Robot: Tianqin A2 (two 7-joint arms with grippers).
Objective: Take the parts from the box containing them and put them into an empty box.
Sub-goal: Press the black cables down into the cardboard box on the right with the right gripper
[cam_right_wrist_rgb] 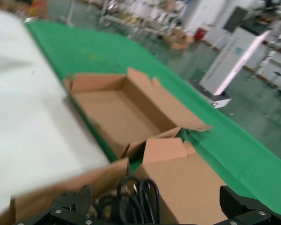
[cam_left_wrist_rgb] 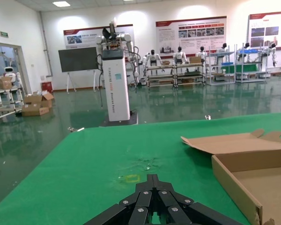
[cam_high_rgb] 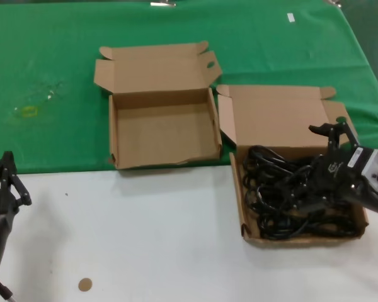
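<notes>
the right gripper (cam_high_rgb: 321, 165) hung low over the shallow brown cardboard box full of cords (cam_high_rgb: 246, 217), its fingers spread wide, one raised near the lid and the rest down among the tangle of black power cords with moulded plugs (cam_high_rgb: 283, 195). whether a finger had already caught a cable was hard to tell from the head view; nothing looked lifted clear. the twin brown cardboard box, lid folded back (cam_high_rgb: 164, 135), sat just beside it on the edge of the green cloth (cam_high_rgb: 63, 69), its floor bare, so the transfer appeared not to have started and every cord was left to move. the left gripper (cam_high_rgb: 3, 182) waited at the near left of the white tabletop (cam_high_rgb: 145, 239), its fingers drawn together and holding nothing.
</notes>
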